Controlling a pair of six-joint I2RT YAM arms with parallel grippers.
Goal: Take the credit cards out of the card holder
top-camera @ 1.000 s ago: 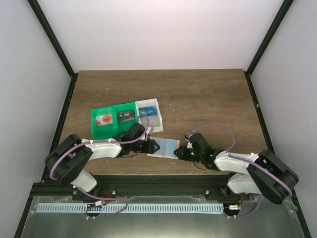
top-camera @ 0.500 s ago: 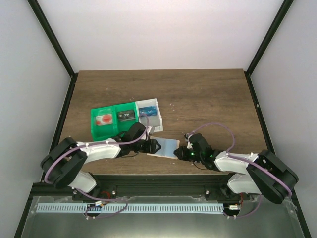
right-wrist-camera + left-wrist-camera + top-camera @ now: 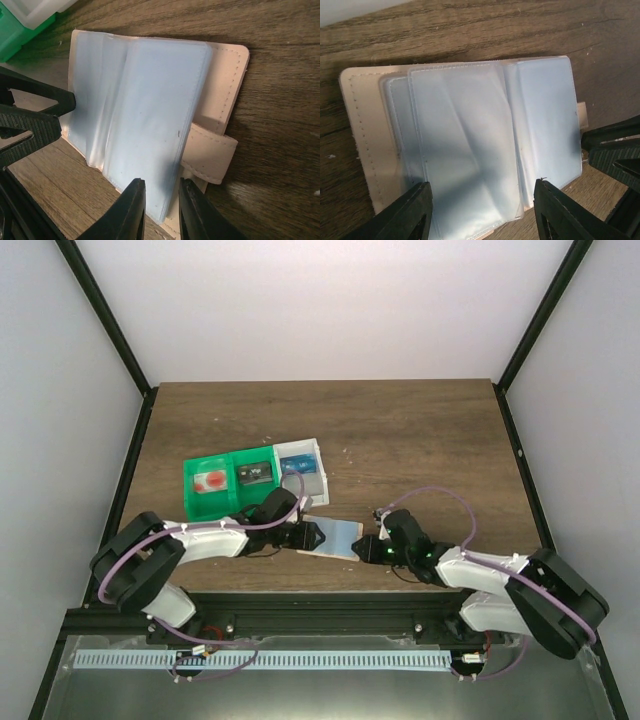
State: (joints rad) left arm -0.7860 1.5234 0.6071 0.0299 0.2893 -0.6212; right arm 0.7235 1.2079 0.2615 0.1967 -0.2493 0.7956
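The tan card holder (image 3: 338, 537) lies open on the table between my grippers, its blue-grey clear sleeves up (image 3: 470, 145) (image 3: 145, 110). No card shows in the sleeves. My left gripper (image 3: 314, 535) is open, with its jaws wide over the holder's left edge (image 3: 482, 217). My right gripper (image 3: 366, 548) is slightly open around the corner of the sleeve stack (image 3: 162, 210). A bright blue card (image 3: 302, 465) lies in the translucent white box. A pale card with red circles (image 3: 210, 482) lies in the green tray.
The green compartment tray (image 3: 192, 502) and the white box (image 3: 322, 468) stand just behind the left gripper. A dark card (image 3: 255, 474) lies in the tray's middle compartment. The table's front edge is close below the holder.
The left arm's elbow shifted slightly and came back. Both grippers stay at the holder, which has not moved.
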